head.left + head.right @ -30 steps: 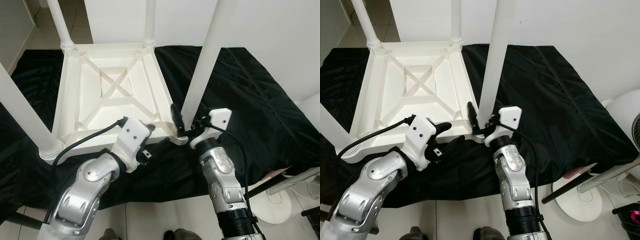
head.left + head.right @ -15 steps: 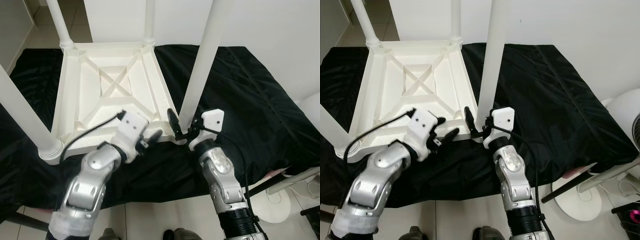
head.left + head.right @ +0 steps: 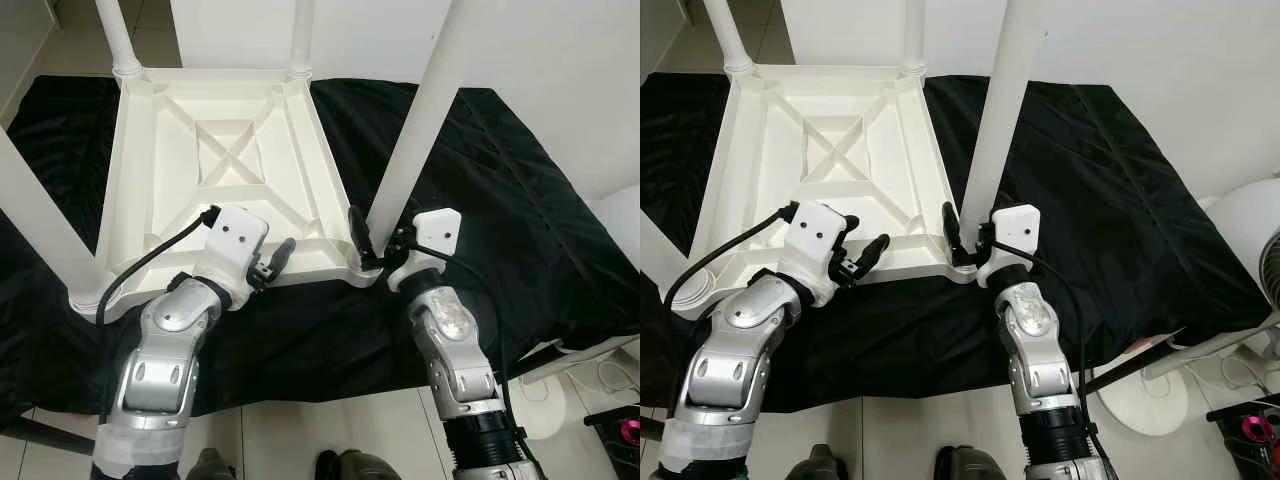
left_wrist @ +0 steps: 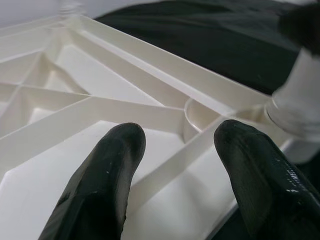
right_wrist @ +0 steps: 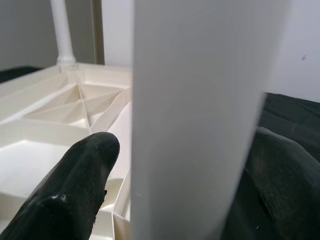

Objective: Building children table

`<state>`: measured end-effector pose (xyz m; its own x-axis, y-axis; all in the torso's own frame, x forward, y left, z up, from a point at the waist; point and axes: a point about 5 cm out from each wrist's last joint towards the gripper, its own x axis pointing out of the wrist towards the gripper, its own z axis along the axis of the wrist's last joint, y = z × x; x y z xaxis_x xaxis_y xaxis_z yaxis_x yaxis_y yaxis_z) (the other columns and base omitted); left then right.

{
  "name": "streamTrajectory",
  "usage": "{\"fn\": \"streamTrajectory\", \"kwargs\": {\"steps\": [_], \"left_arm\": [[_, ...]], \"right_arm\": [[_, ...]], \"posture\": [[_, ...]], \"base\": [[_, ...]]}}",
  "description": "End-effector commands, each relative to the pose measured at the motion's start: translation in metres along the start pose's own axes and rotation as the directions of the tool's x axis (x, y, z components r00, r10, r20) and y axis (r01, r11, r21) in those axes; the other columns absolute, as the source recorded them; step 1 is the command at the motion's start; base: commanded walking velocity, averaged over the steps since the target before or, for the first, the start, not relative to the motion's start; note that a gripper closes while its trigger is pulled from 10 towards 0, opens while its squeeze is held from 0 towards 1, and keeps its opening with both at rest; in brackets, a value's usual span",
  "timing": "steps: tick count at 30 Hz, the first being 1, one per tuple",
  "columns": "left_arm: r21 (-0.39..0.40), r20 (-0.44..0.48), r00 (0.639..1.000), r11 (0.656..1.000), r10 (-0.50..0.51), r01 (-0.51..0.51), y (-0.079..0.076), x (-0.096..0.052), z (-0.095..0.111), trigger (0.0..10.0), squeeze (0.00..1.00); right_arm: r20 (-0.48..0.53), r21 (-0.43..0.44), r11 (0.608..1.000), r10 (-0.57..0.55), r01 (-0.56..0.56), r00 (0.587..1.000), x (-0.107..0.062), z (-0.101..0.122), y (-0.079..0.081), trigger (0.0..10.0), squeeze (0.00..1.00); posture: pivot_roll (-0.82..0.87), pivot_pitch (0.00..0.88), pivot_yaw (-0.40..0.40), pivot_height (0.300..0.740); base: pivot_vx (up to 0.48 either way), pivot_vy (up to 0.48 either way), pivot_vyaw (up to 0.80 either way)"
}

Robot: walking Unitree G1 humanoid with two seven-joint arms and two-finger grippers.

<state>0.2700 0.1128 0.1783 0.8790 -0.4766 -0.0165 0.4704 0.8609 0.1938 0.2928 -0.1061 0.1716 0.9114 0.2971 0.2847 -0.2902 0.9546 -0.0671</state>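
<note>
Near: right gripper [image 3: 373, 248], fingers set either side of the base of the near-right leg [image 3: 418, 130], at most lightly closed on it; in the right wrist view one finger [image 5: 75, 185] lies just beside the post and the other [image 5: 287, 172] sits past its far edge, contact not clear enough to call a firm clamp. The leg stands upright, long axis vertical, its foot in the near-right corner socket of the tabletop [image 3: 170, 190].

Near, left: left gripper [image 3: 268, 262], fingers apart, holding nothing, poised over the tabletop's near edge, tips pointing right toward that same corner. The left wrist view looks between its fingers [image 4: 102, 190] across the underside ribs to the corner.

Middle: tabletop, white plastic, lying upside down on a black cloth [image 3: 500, 200]; crossed ribs showing.

Left: near-left leg [image 3: 40, 225], upright in its corner.

Far: two more legs [image 3: 115, 35], upright at the far corners.

Judgement: the right arm is the nearer, already at the leg; the coming move, seating or turning the leg, runs along the vertical axis, while the left gripper lies left of it, placed to steady the tabletop.
</note>
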Motion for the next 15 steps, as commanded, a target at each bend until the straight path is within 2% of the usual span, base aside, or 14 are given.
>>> {"fn": "streamTrajectory", "kwargs": {"steps": [1, 7, 8, 10, 11, 12, 15], "left_arm": [[0.009, 0.006, 0.942, 0.942, 0.336, -0.336, 0.014, -0.004, 0.001, 10.0, 0.00], [-0.025, 0.012, 0.941, 0.941, 0.338, -0.338, 0.010, -0.007, 0.007, 10.0, 0.00], [-0.017, 0.013, 0.940, 0.940, 0.341, -0.341, 0.010, -0.006, 0.009, 10.0, 0.00], [-0.009, 0.013, 0.939, 0.939, 0.343, -0.343, 0.010, -0.005, 0.009, 10.0, 0.00], [0.005, 0.023, 0.939, 0.939, 0.343, -0.343, 0.010, -0.004, 0.011, 10.0, 0.00], [0.015, 0.030, 0.940, 0.940, 0.341, -0.342, 0.012, -0.003, 0.013, 10.0, 0.00], [0.021, 0.037, 0.940, 0.940, 0.339, -0.339, 0.013, -0.002, 0.015, 10.0, 0.00]], "right_arm": [[-0.019, -0.017, 1.000, -0.004, 0.004, 1.000, -0.001, -0.001, -0.001, 10.0, 0.00], [-0.001, -0.046, 0.999, -0.005, 0.005, 1.000, -0.001, 0.006, 0.000, 10.0, 0.00], [0.003, -0.051, 0.999, -0.005, 0.005, 1.000, -0.001, 0.008, 0.000, 5.0, 0.00], [0.006, -0.054, 0.999, -0.005, 0.005, 1.000, 0.000, 0.009, 0.000, 5.0, 0.00], [0.019, -0.056, 0.998, -0.008, 0.009, 1.000, 0.001, 0.011, 0.000, 0.0, 0.00], [0.027, -0.060, 0.998, -0.019, 0.020, 0.999, 0.004, 0.015, -0.001, 1.3, 0.00], [0.035, -0.066, 0.997, -0.030, 0.033, 0.999, 0.007, 0.018, -0.002, 1.3, 0.00]], "posture": [[0.03, 0.097, -0.091, 0.740], [0.05, 0.077, -0.091, 0.740], [0.05, 0.063, -0.093, 0.740], [0.05, 0.063, -0.093, 0.740], [0.05, 0.050, -0.093, 0.740], [0.05, 0.042, -0.094, 0.740], [0.05, 0.042, -0.094, 0.740]], "base": [[0.000, 0.000, 0.00], [0.000, 0.000, 0.00], [0.000, 0.000, 0.00], [0.000, 0.000, 0.00], [0.000, 0.000, 0.00], [0.000, 0.000, 0.00], [0.000, 0.000, 0.00]]}}
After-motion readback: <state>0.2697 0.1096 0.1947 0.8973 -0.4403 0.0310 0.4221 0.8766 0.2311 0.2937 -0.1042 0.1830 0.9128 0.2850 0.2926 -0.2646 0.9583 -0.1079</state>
